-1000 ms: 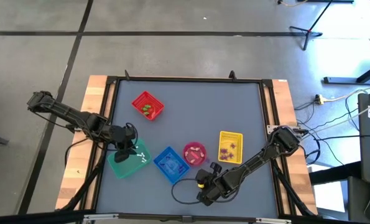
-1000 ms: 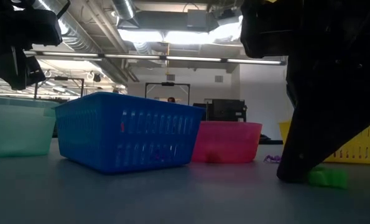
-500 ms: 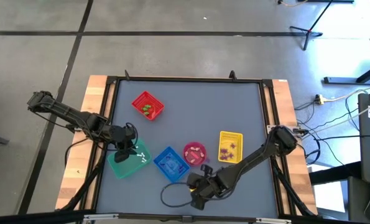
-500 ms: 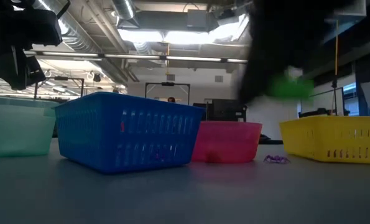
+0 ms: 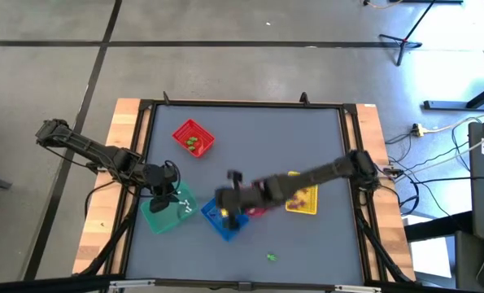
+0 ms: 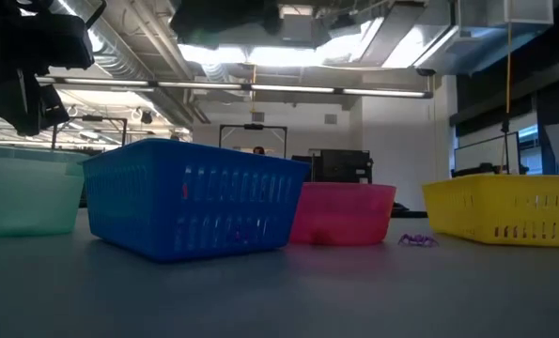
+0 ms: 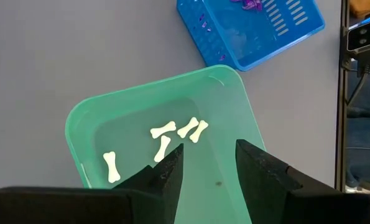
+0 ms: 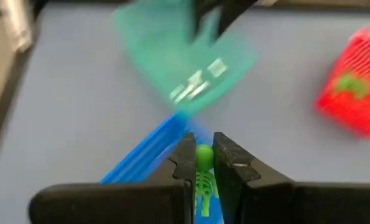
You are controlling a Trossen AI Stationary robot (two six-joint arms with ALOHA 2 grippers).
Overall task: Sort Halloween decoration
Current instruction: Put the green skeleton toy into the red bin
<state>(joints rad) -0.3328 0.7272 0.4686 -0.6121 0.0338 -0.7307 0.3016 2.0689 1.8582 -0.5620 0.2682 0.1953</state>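
Overhead and wrist views of the sorting bench. The right hand is clamped on a green skeleton trinket, which sits pinched between the two dark fingers; in the overhead view this hand appears, blurred, above the blue basket, just beside the pink bowl. The left hand hangs over the teal basket with its fingers parted and nothing between them. Five cream bone trinkets lie on the floor of that teal basket. Purple trinkets lie in the blue basket, and what seem to be further purple pieces show in the yellow basket, though they are too small to tell with certainty. Green trinkets rest in the red basket, toward the far left of the bench. One small green trinket lies loose on the bench surface near the front edge, and one purple trinket lies loose between the pink bowl and the yellow basket.
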